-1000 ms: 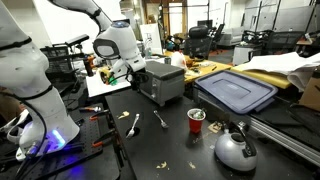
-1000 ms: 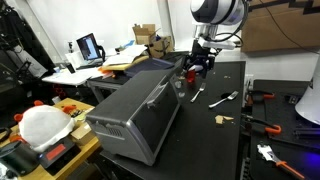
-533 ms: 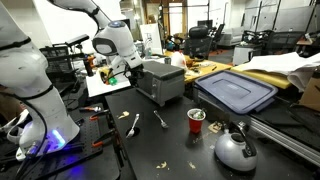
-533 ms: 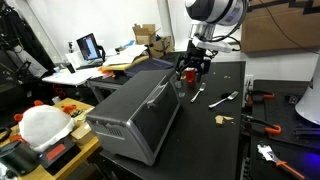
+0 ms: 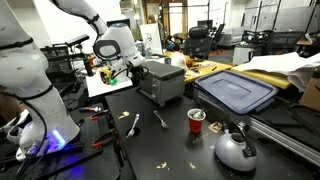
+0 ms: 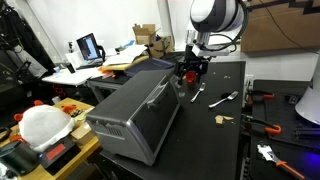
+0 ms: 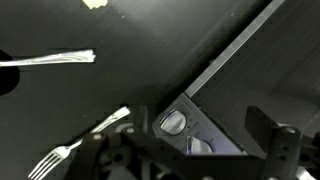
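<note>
My gripper (image 5: 118, 72) hangs well above the black table at the knob end of a grey toaster oven (image 5: 162, 82), as both exterior views show (image 6: 190, 70). In the wrist view the two fingers (image 7: 200, 140) stand wide apart and empty. The oven's corner with a round silver knob (image 7: 175, 123) lies between and below them. The oven (image 6: 140, 105) is closed. Two forks (image 7: 60, 58) (image 7: 85, 140) lie on the table beside the gripper.
The forks (image 5: 133, 124) (image 5: 160, 119) lie in front of the oven. A red cup (image 5: 196, 120), a silver kettle (image 5: 235, 148) and a blue bin lid (image 5: 238, 90) stand beyond. A laptop (image 6: 89, 47) and clutter lie behind the oven.
The gripper has shifted a little closer to the oven's knob end. The oven and forks have not moved.
</note>
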{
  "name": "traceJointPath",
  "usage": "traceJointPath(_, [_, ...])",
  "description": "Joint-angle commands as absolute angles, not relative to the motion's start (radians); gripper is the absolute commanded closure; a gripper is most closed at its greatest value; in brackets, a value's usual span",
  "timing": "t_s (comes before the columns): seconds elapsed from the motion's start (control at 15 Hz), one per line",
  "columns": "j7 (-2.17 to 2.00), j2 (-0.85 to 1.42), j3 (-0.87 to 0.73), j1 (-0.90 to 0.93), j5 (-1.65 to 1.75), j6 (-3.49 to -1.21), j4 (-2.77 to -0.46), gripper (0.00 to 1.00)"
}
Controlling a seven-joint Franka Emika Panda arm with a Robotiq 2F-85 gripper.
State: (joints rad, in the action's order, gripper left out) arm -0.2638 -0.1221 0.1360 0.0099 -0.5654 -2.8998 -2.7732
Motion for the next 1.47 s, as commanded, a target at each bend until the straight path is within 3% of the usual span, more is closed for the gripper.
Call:
traceJointPath(0.0, [-0.348,-0.14,0.088,-0.039,-0.343,-2.881,-2.773,0.0])
traceJointPath(0.4, [-0.167,-0.078,-0.02,-0.016,-0.326,-2.736,-2.599,0.0])
traceJointPath(0.93, [0.175,0.117,-0.032,-0.043,-0.388,-2.433,-2.308,0.0])
traceJointPath(1.4, [0.337,0.099,-0.048,-0.103,-0.335,-2.237,-2.265,0.0])
